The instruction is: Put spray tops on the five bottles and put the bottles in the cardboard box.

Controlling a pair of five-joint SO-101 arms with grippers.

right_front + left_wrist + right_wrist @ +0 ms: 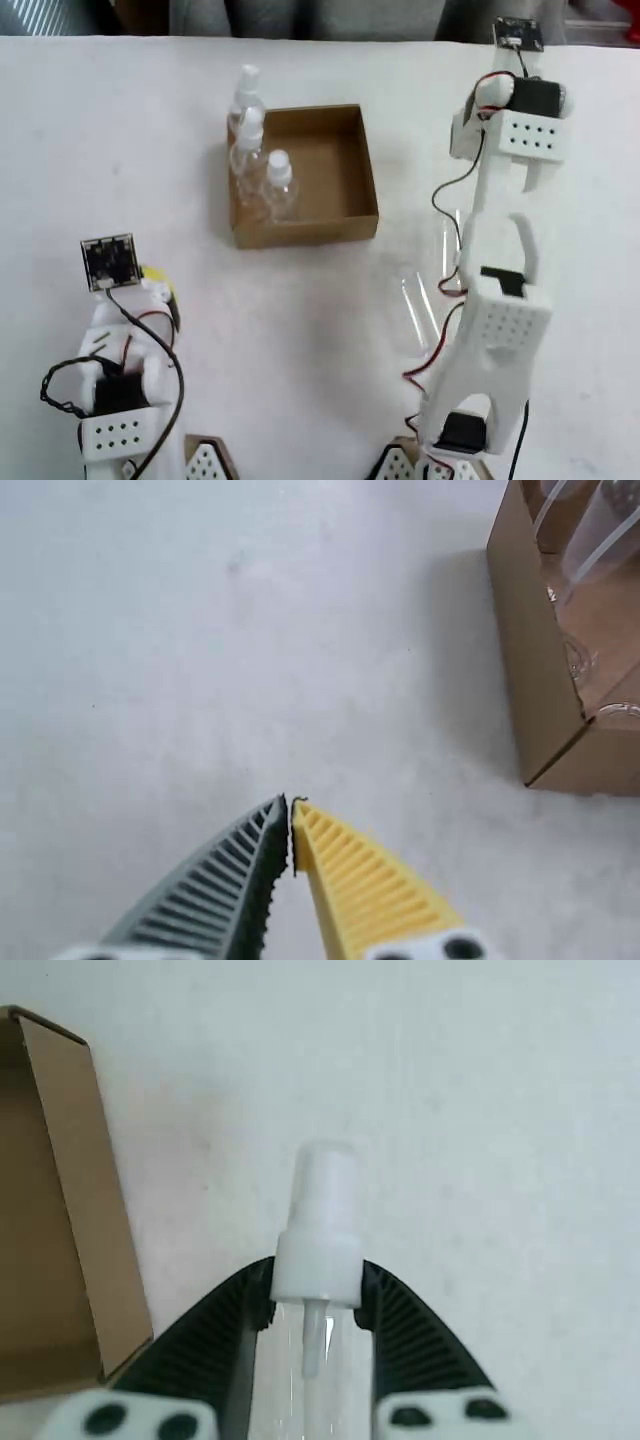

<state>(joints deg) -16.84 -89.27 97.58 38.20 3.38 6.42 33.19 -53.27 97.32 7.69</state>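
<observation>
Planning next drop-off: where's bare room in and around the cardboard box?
Free: the cardboard box's right half, between its right wall and the three bottles; the table left of the box; the strip between the box and the left hand. Crowded: the box's left side, and around the right arm.

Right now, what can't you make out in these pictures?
High view: the clear bottles beside the right arm are faint and partly behind it, so their number is unclear.
Right wrist view: the bottle on the table runs off the edge behind the right tool.
Left wrist view: the edge cuts off the cardboard box.
</observation>
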